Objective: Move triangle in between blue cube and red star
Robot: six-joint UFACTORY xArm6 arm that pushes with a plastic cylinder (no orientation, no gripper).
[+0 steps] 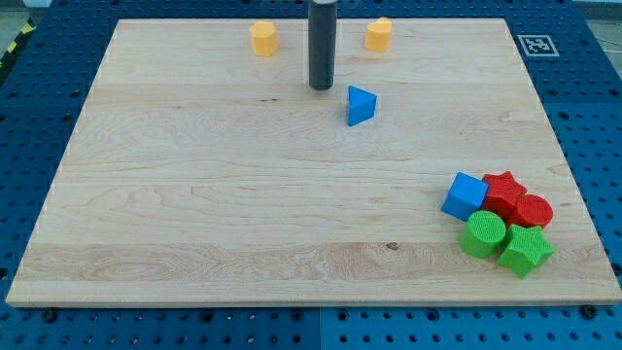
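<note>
The blue triangle (360, 105) lies on the wooden board in the upper middle. My tip (321, 87) stands just up and to the left of it, with a small gap between them. The blue cube (465, 195) sits at the lower right, touching the red star (502, 190) on its right. The triangle is far up and to the left of that pair.
A red cylinder (532, 211), a green cylinder (483, 234) and a green star (525, 250) crowd around the cube and the red star. Two yellow blocks (263, 39) (379, 34) stand near the board's top edge. A marker tag (535, 45) is at the top right corner.
</note>
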